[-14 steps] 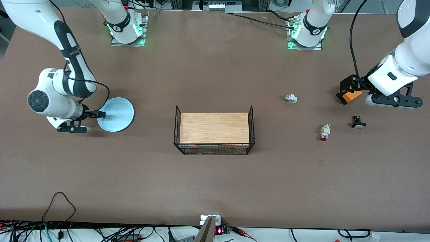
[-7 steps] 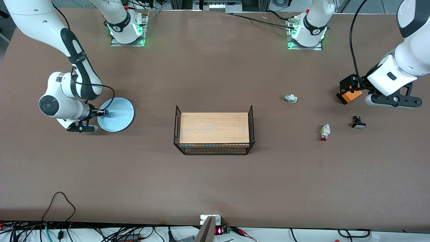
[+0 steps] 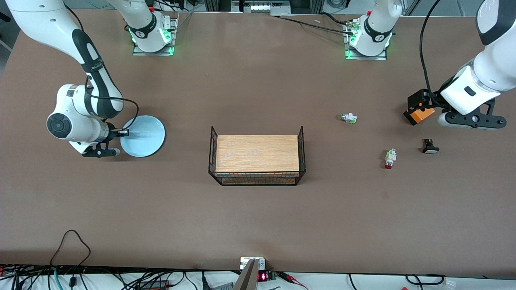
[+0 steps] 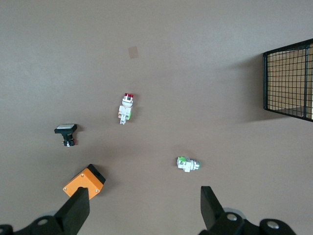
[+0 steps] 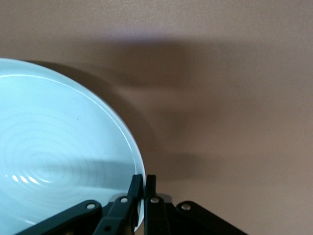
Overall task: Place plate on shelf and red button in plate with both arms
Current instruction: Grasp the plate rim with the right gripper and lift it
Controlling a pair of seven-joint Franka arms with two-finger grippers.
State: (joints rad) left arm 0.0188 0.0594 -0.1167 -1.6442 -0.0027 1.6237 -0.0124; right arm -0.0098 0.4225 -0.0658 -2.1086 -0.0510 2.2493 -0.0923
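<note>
The pale light-blue plate (image 3: 143,136) is at the right arm's end of the table. My right gripper (image 3: 123,132) is shut on its rim; the right wrist view shows the plate (image 5: 58,156) with the rim pinched between the fingers (image 5: 146,188). The red button (image 3: 389,158) lies on the table toward the left arm's end, also in the left wrist view (image 4: 125,108). My left gripper (image 4: 144,203) is open and empty, up in the air over bare table between an orange box and a green-capped part. In the front view the left gripper (image 3: 469,120) hovers beside the orange box.
A wire basket with a wooden board (image 3: 256,159) stands mid-table. A green-capped white part (image 3: 348,118), a black part with a white cap (image 3: 430,146) and an orange box (image 3: 419,114) lie near the red button.
My right gripper has moved toward the basket and carried the plate a little that way. The left arm has not moved.
</note>
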